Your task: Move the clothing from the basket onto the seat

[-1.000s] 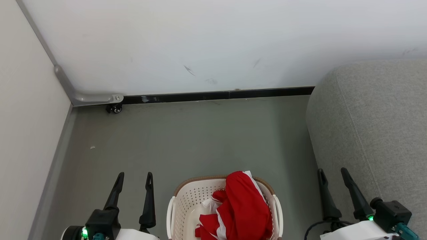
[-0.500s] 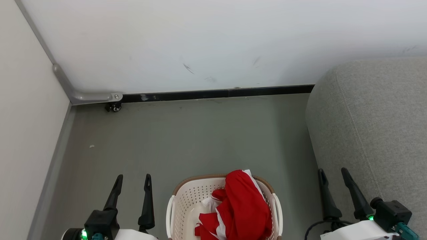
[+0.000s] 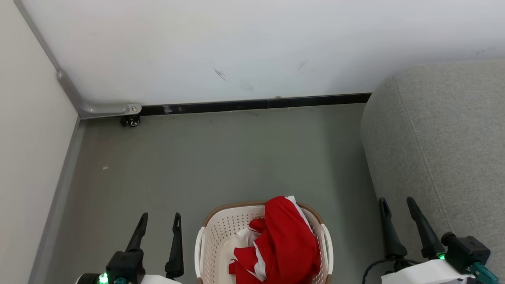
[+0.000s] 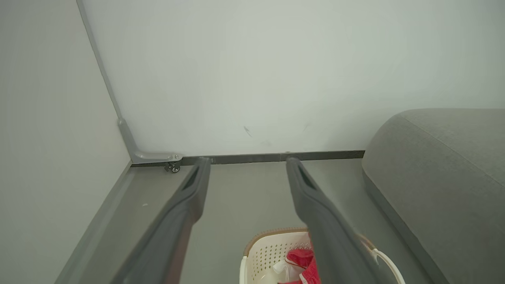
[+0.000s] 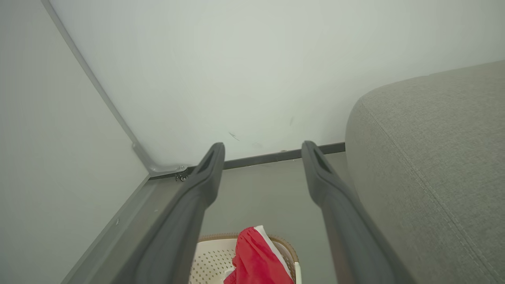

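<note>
Side panel: a pale cream wall panel [image 3: 27, 150] runs down the left edge.
Corner fitting: a curved silver metal bracket [image 3: 104, 109] sits at the foot of the corner, with a small black caster wheel [image 3: 132, 122] just under its end.
Left gripper [image 3: 160, 217]: its two long dark fingers point up with the jaws wide apart and nothing between them. It is just left of the basket and not touching it.
Basket: a cream-white perforated plastic laundry basket [image 3: 223, 230] with a brown rim and white side handles stands on the grey floor [image 3: 236, 157], between the two grippers.
Clothing: bright red soft fabric with white trim [image 3: 290, 240] is heaped in the basket's right half and rises above the far rim. The folds hide any print.
Back wall: a white wall [image 3: 252, 43] with a few dark scuffs, and a black skirting strip [image 3: 256, 104] along its foot.
Right gripper [image 3: 396, 201]: jaws wide apart and empty, at the near left edge of the seat.
Seat: a large grey woven upholstered sofa cushion [image 3: 446, 138] with stitched seams stands on the right. A strip of floor separates it from the basket.
</note>
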Robot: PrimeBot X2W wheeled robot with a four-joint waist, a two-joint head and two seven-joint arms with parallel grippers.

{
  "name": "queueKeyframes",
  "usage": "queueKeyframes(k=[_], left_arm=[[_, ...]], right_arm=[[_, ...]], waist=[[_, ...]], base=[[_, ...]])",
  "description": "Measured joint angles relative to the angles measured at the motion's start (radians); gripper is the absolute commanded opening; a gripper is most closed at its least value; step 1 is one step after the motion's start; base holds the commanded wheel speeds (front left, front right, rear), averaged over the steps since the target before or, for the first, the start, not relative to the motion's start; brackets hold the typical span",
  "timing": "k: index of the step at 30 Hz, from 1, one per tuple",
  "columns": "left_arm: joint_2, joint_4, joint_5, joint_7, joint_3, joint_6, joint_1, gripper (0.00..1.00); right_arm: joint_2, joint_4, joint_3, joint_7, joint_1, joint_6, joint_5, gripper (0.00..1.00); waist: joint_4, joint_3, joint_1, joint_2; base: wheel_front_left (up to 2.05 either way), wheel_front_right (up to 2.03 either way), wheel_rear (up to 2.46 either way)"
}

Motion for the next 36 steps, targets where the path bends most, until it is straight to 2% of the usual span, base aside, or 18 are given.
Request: queueKeyframes(k=[10,21,36], left_arm=[[0.022,0.046,0.036,0.000,-0.023,-0.031,-0.032,1.00],[0.017,0.119,0.058,0.000,-0.059,-0.069,-0.097,1.00],[0.013,0.177,0.068,0.000,-0.058,-0.078,-0.206,1.00]], right_arm=[[0.000,-0.015,-0.040,0.000,0.000,0.000,-0.027,1.00],[0.000,-0.060,-0.064,0.000,-0.006,0.000,-0.034,1.00],[0.000,-0.105,-0.079,0.000,-0.064,0.000,-0.034,1.00]], waist=[[-0.014,0.035,-0.0001,-0.0001],[-0.042,0.096,-0.0001,0.0000],[-0.099,0.217,-0.0001,0.0000]], base=[[0.00,0.00,0.00],[0.00,0.00,0.00],[0.00,0.00,0.00]])
